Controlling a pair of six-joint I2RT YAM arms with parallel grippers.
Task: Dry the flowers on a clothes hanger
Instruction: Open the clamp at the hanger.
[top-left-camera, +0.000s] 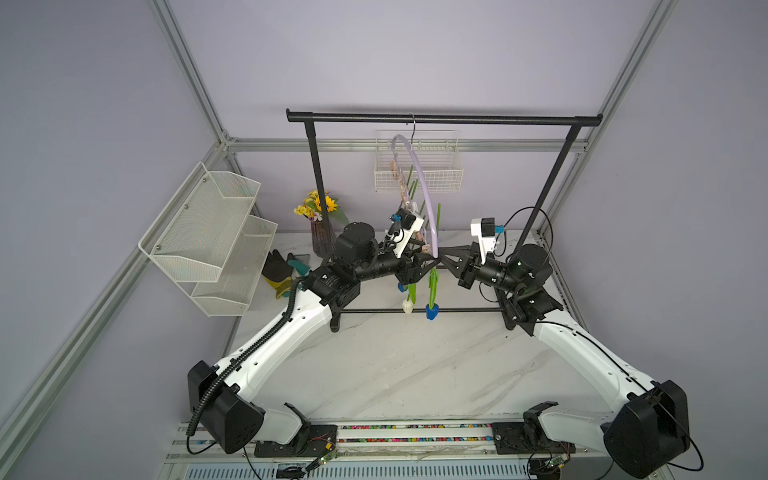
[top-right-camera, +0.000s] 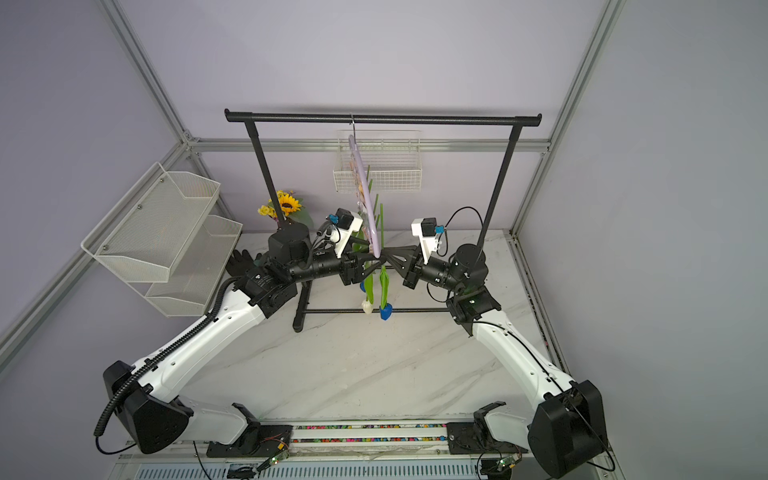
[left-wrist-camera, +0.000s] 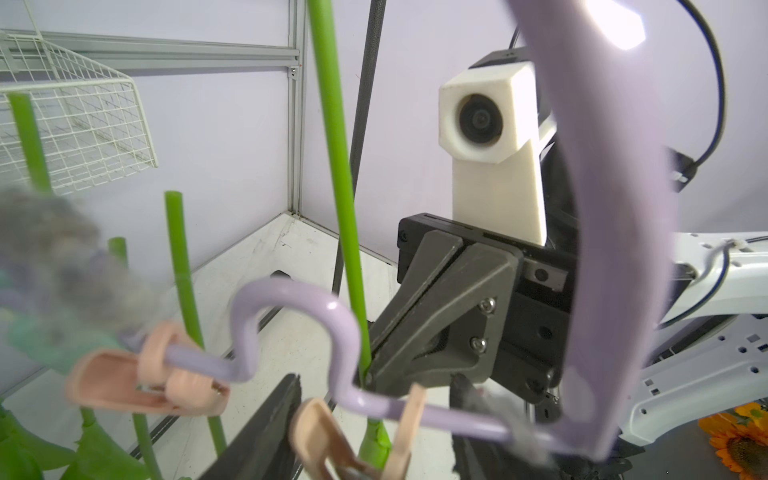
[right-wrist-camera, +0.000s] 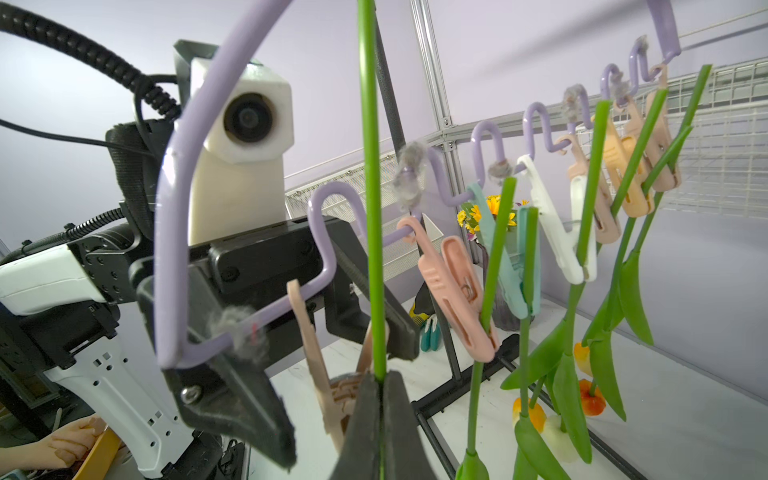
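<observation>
1. The left gripper (right-wrist-camera: 347, 397) has its jaws about half apart, one finger on each side of the peach end clip (right-wrist-camera: 309, 345). I cannot tell whether they press it.
2. The end clip hangs from the low, near end of the lilac hanger (top-left-camera: 419, 178), which hooks onto the black rack (top-left-camera: 498, 120). This end sits between the two arms. The clip's long axis runs up and down with the handles on top. Its mouth is hidden behind the right arm's fingers.
3. The stem (right-wrist-camera: 370, 166) stands upright, parallel to the clip and just beside it on the right arm's side. I cannot tell whether it is inside the mouth.
   - Judgement: the next move turns on that small sideways offset.
   - The left arm is nearer the clip, and the right arm carries the stem.
4. The right gripper (right-wrist-camera: 380, 415) has its jaws closed tight on the stem, level with the clip's lower part.
5. The stem is thin, smooth and green, cut end up. A blue head (top-left-camera: 432, 311) hangs below the grippers and appears to belong to it.
6. The other tulips (right-wrist-camera: 590, 208) are clipped further along the row, heads down, in yellow, orange and white.
</observation>
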